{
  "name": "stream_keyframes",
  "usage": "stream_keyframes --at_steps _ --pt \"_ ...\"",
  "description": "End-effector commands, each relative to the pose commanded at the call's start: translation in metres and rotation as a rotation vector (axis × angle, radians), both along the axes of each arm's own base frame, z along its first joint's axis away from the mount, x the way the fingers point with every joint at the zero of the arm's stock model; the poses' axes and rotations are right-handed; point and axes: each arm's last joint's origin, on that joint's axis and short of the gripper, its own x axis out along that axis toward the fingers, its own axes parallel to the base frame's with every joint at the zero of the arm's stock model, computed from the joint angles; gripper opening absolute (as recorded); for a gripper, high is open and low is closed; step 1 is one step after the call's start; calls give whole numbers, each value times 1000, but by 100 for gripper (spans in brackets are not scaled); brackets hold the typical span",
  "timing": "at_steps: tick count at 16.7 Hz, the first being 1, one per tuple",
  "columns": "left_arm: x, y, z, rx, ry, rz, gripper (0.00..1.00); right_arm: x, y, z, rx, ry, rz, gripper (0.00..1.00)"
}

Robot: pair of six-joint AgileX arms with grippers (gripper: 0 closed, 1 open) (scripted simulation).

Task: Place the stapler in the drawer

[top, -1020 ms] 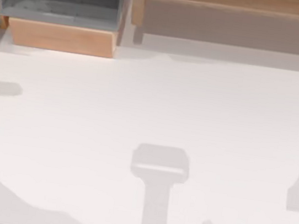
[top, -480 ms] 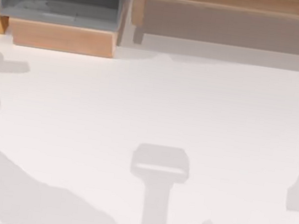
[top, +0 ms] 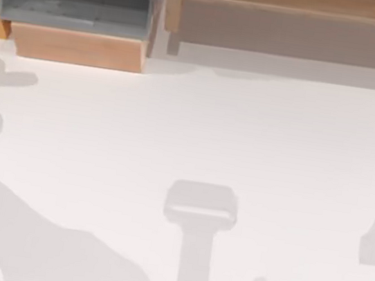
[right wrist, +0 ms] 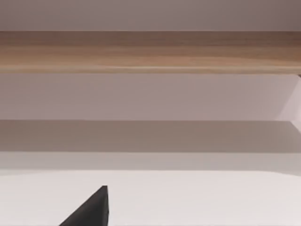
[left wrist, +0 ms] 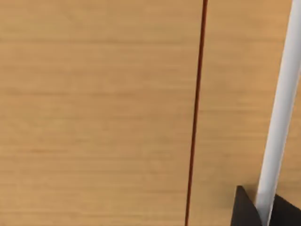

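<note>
drawer (top: 80, 10) cut off by top edge, shelf (top: 295, 23) likewise

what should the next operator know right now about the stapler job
Left pincer: close against a wooden panel.
Right pincer: low over the table, facing the long shelf.
Drawer: open, at the top view's upper left.
Done: the drawer is open.
Left: I cannot place the stapler from these pictures. Find it, then set it in the drawer.

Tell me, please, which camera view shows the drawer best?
The top view: the drawer sits open at the table's far left, grey floor and tan front panel both visible. The left wrist view shows close tan wood with a dark seam, possibly the cabinet around it. The right wrist view faces the long wooden shelf instead.
</note>
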Motion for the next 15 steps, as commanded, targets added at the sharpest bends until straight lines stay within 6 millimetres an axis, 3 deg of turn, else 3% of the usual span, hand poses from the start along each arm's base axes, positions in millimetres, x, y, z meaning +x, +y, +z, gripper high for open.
stream_keyframes --at_steps 11,15 --pt "0 0 0 0 0 0 98 0 0 0 0 0 0 100" --pt "0 0 0 0 0 0 100 0 0 0 0 0 0 100"
